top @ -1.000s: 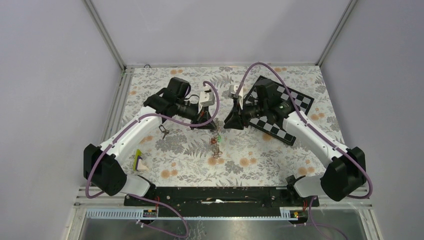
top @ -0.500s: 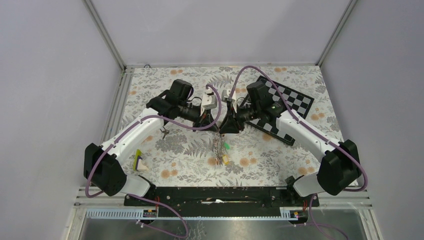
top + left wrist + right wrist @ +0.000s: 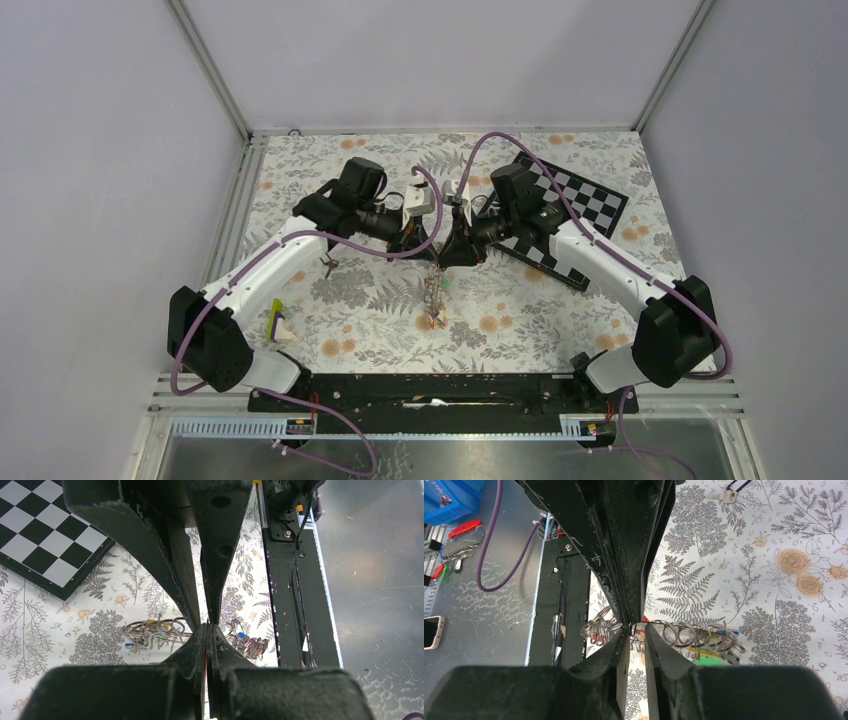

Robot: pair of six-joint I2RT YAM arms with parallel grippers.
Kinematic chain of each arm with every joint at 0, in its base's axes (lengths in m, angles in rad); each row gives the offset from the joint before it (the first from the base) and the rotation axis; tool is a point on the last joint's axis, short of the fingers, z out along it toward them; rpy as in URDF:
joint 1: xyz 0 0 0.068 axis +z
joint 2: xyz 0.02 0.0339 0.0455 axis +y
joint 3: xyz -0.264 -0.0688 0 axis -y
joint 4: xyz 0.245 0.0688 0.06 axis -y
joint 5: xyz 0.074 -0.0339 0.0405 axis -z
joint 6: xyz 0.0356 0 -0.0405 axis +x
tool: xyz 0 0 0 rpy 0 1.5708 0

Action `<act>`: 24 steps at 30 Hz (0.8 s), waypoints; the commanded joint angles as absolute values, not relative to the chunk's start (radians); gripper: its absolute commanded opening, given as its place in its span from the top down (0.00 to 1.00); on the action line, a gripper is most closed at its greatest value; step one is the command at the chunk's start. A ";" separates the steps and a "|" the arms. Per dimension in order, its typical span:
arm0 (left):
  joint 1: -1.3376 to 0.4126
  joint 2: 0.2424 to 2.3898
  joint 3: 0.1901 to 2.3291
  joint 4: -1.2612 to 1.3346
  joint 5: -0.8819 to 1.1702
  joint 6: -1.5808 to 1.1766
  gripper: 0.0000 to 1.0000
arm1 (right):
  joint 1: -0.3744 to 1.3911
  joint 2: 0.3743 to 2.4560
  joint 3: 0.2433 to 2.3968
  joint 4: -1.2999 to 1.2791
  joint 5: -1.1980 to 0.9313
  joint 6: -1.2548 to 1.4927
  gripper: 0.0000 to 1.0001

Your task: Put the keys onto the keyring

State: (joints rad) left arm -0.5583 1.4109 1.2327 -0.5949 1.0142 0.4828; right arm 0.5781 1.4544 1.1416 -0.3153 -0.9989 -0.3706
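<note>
Left pincer (image 3: pixel 206 627) tight on keyring (image 3: pixel 161 627)

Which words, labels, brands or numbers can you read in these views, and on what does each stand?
None can be read.
The chequered board bears only black and white squares, the tablecloth only printed flowers and ferns; no legible marking shows elsewhere.

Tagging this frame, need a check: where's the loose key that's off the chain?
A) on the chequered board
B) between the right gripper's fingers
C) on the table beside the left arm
C: the loose key lies on the table right beside the left arm, well apart from the ring chain at mid-table.
</note>
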 commanded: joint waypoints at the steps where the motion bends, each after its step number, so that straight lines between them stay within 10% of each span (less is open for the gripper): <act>1: -0.566 1.400 1.228 -0.498 1.043 0.472 1.00 | 0.598 1.470 1.189 -0.283 -1.047 -0.347 0.79; 17: -0.571 1.393 1.203 -0.496 0.995 0.496 1.00 | 0.596 1.453 1.162 -0.203 -0.953 -0.256 1.00; 24: -0.539 1.358 1.182 -0.517 0.990 0.521 0.53 | 0.584 1.423 1.131 -0.176 -0.925 -0.235 1.00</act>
State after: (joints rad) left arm -0.5560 1.4078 1.1995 -0.5446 0.9638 0.4995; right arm 0.5827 1.4746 1.1294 -0.2646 -0.9325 -0.2604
